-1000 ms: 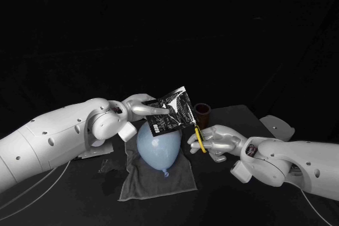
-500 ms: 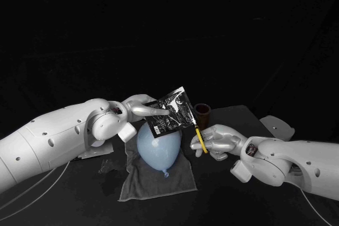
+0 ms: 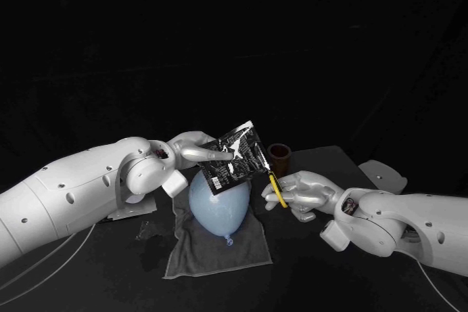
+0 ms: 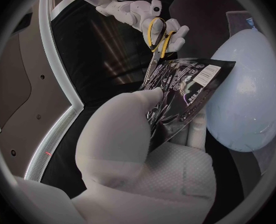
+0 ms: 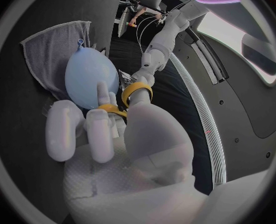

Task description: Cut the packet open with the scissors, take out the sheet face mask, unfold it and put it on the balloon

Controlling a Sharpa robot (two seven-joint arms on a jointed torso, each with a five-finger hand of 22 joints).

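My left hand [image 3: 200, 151] holds a black printed packet [image 3: 239, 153] up in the air above the pale blue balloon [image 3: 220, 202], which lies on a grey towel [image 3: 216, 241]. My right hand [image 3: 301, 194] grips yellow-handled scissors [image 3: 275, 189], blades pointing up at the packet's lower right edge. In the left wrist view the packet [image 4: 181, 92] is pinched between thumb and fingers [image 4: 128, 127], and the scissors [image 4: 157, 42] meet its far edge. The right wrist view shows the yellow handles [image 5: 132, 97] around my fingers, with the balloon [image 5: 91, 79] beyond.
A dark brown cylinder [image 3: 280, 158] stands behind the packet at the table's back. A pale object [image 3: 382, 175] lies at the far right of the table. The towel [image 5: 53, 52] spreads under the balloon.
The right hand and scissors have barely moved at the packet's lower edge. The left hand and packet have barely moved.
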